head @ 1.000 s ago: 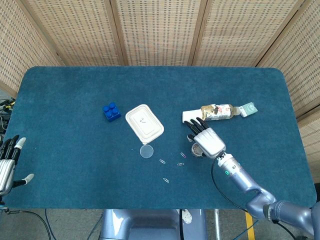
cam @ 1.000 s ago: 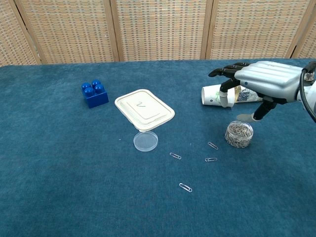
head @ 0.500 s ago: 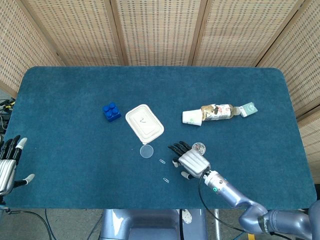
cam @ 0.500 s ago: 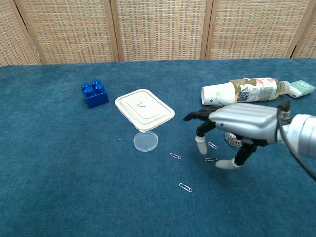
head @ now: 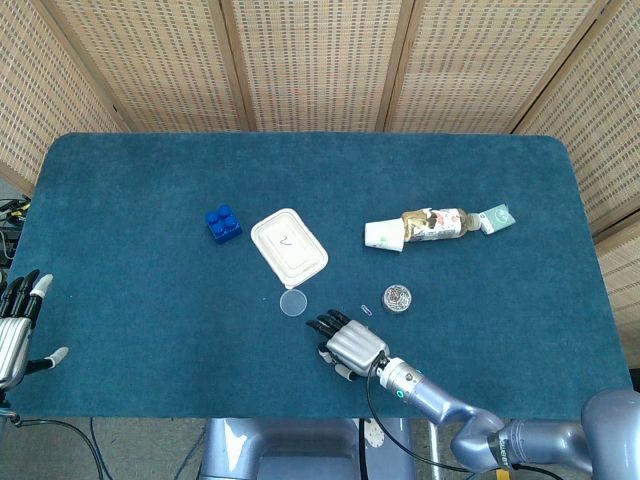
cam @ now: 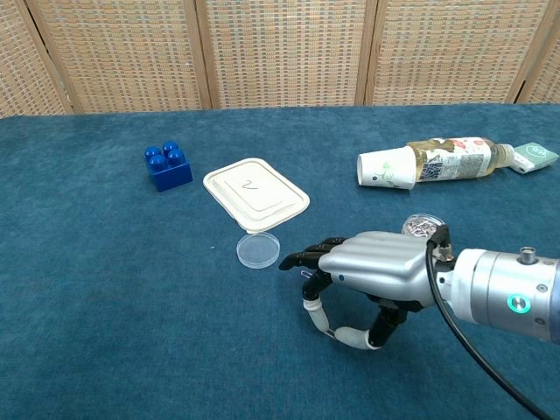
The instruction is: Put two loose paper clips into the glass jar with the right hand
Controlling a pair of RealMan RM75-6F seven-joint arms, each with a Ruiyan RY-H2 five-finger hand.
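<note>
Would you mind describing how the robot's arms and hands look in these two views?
The right hand has a silver, ribbed metallic back, black fingers and pale tips. Its arm is silver-grey and cylindrical, with a glowing green indicator and a black cable looping along the wrist. The left hand looks silver too, with dark, pale-tipped fingers.

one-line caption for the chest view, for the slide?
Right hand lowered over loose paper clips beside the glass jar.

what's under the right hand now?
The right hand is down at the top of the blue cloth table, fingers spread. One loose paper clip shows beside it in the head view. Other clips show under and between its fingers in the chest view.
</note>
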